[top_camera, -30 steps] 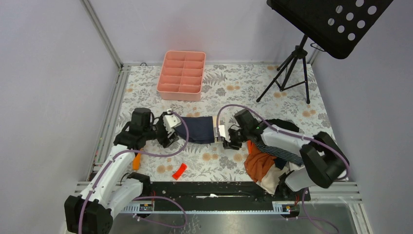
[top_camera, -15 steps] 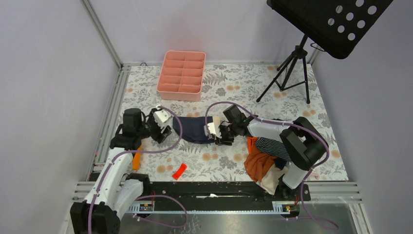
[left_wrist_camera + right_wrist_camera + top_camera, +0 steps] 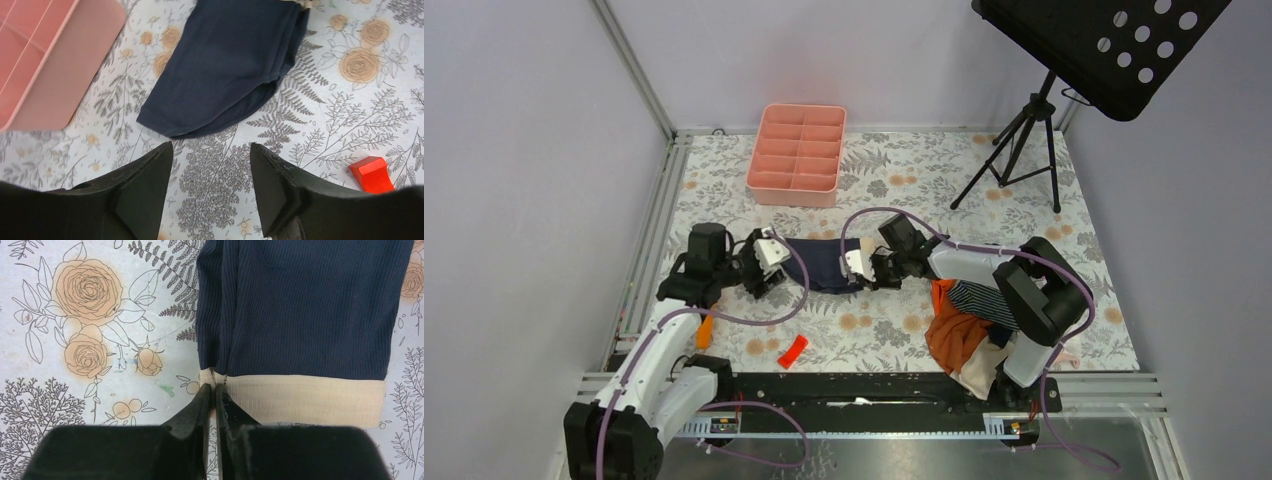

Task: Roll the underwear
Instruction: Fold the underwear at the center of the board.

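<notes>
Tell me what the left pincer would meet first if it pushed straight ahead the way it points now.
Probably the navy underwear: its curved near edge lies just ahead of the open left pincer, with only bare floral table between. If it angles downward, it may touch the table first.

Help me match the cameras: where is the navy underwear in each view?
Top external: navy underwear near the picture's centre.
Left wrist: upper middle, beyond the open left gripper.
Right wrist: upper right, pinched at one corner by the right gripper.
Shared landmark: the floral table cover under it.
</notes>
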You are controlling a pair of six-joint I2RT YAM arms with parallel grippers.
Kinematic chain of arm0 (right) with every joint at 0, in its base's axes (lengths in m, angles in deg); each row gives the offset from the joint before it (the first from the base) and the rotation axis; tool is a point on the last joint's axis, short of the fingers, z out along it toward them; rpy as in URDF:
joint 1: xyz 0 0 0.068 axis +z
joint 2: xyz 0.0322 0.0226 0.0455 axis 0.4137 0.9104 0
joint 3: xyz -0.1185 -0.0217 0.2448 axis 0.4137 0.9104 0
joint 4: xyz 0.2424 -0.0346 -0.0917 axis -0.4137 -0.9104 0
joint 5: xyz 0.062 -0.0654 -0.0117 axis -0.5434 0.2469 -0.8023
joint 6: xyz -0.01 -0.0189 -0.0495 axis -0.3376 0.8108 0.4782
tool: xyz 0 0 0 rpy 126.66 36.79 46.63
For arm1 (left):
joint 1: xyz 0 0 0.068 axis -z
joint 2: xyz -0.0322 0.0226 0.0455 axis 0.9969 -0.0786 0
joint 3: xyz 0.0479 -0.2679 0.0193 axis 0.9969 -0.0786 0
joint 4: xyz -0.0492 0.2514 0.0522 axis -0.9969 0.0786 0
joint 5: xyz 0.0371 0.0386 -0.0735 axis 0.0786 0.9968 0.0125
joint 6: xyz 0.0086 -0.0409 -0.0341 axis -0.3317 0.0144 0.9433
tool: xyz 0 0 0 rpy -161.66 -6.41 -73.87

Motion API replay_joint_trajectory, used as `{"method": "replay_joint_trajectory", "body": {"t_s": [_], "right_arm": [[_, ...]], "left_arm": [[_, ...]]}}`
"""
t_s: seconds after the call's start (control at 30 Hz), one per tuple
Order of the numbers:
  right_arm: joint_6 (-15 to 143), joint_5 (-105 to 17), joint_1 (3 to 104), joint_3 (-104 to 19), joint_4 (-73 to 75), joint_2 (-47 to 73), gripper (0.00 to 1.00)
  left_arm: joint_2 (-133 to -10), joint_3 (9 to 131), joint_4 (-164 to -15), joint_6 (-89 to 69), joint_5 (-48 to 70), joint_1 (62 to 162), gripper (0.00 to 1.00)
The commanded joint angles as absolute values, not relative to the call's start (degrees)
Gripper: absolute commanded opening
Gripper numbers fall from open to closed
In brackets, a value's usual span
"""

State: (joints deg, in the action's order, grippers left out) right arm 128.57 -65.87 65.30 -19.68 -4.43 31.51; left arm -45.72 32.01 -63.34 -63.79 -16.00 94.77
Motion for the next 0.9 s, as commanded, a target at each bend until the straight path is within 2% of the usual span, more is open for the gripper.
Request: {"method": "replay_joint_trajectory", "body": {"t_s": [0.0,0.27,0.4,0.57,0.77,0.87], "right_arm": [[125.2,-64.4,65.9,-21.0,-8.5,31.3,0.07],[118.9,-65.9,65.8,-23.5,-12.7,32.2,0.03],[115.8,-66.5,65.7,-25.0,-13.4,33.1,0.02],[114.4,-66.5,65.7,-24.7,-13.2,32.8,0.02],[112.8,-66.8,65.7,-23.7,-13.3,31.6,0.02],[112.3,-67.0,65.7,-23.3,-13.3,31.1,0.02]], "left_arm": [[-47.7,32.0,-62.2,-76.5,-23.7,97.3,0.65],[-61.3,35.4,-58.1,-97.1,-23.1,110.1,0.63],[-64.0,33.4,-69.7,-90.1,-18.3,117.4,0.62],[-65.9,30.3,-81.5,-85.6,-13.4,121.9,0.62],[-69.9,31.1,-82.2,-85.1,-10.3,123.6,0.46],[-70.8,30.7,-82.4,-85.5,-8.2,123.8,0.45]]}}
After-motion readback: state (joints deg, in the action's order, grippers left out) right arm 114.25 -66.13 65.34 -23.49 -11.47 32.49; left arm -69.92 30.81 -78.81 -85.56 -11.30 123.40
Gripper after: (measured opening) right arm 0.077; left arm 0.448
